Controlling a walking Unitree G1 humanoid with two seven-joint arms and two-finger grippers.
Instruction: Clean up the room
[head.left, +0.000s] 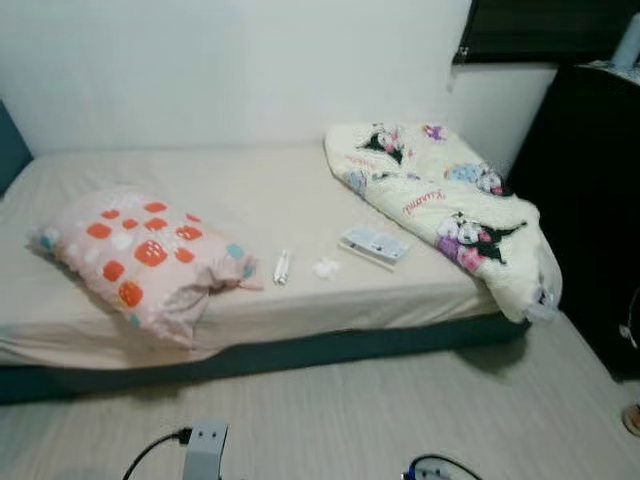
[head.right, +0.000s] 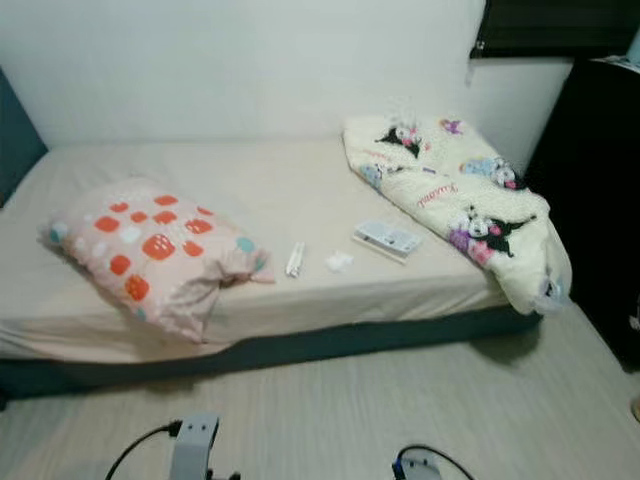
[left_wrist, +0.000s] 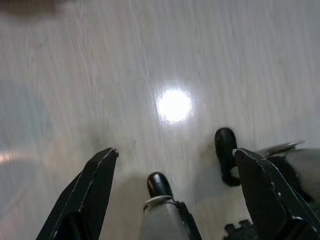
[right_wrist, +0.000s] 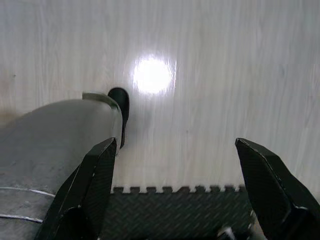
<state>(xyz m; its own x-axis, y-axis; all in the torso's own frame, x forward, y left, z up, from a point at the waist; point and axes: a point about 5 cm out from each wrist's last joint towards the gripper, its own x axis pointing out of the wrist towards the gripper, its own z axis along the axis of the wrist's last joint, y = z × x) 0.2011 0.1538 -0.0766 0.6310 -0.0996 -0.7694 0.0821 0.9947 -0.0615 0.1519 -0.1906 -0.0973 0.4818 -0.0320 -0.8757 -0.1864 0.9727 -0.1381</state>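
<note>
The clutter sits on the bed (head.left: 250, 200), near its front edge at the middle; I count three small loose things there: one slim white tube (head.left: 282, 267), one crumpled white wad (head.left: 326, 268) just beside it at its 3 o'clock, and one flat white-and-blue packet (head.left: 375, 245) further along at 2 o'clock; they lie scattered flat on the sheet, as dropped things do, which is likely why the room needs tidying. At the tube's 9 o'clock lies one pink pillow (head.left: 135, 255) with orange spots, askew and nearing the mattress edge; at 2 o'clock, well apart, one cream cartoon-print blanket (head.left: 440, 200) is bunched on the bed's end and spills over its corner toward the floor (head.left: 400, 400); folding it looks part of the job.

Both arms are moving, pointed down at the pale floor, since nothing is within reach yet; the left gripper (left_wrist: 175, 170) has its two black fingers spread wide and empty; the right gripper (right_wrist: 175, 160) is likewise spread with nothing between. One dark cabinet (head.left: 590, 200) stands at the bed's 3 o'clock.
</note>
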